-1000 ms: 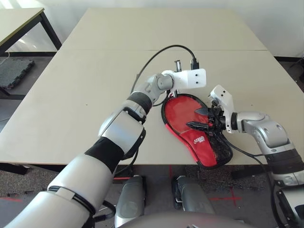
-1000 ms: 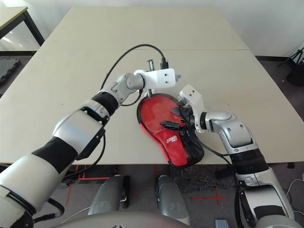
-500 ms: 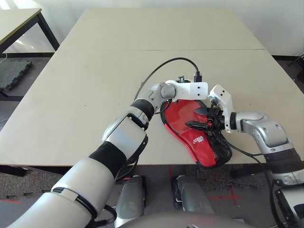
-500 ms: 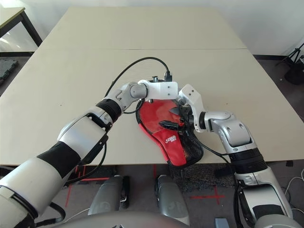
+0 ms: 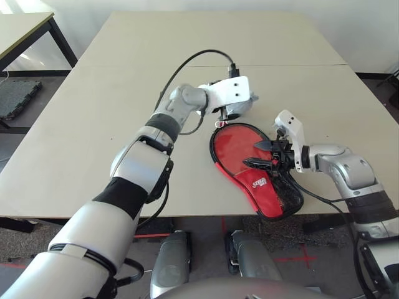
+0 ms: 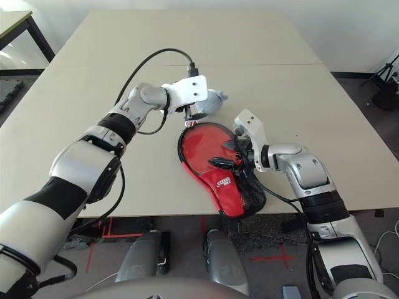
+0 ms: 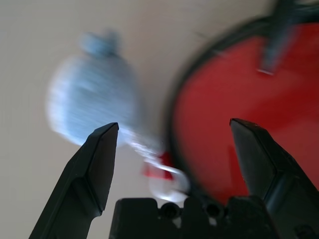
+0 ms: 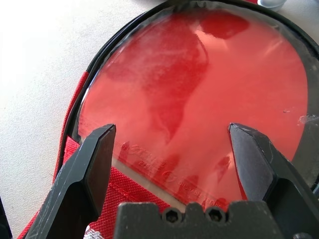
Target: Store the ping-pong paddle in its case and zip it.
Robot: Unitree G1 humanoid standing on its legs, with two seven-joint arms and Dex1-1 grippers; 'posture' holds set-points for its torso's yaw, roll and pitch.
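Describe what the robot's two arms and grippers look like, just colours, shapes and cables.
Both arms are silver-grey shells with black bands at the joints. Each wrist carries a white boxy camera housing. A black cable loops up from the left forearm into its housing; another black cable runs beneath the right forearm. The left gripper and the right gripper each have two black, wedge-shaped fingers on a black base with small screw holes.

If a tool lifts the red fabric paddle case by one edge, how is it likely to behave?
The red fabric paddle case would probably sag, being soft fabric with a mesh end. The red-faced ping-pong paddle inside likely stiffens the round part, but could slide out, since the rim looks unzipped.
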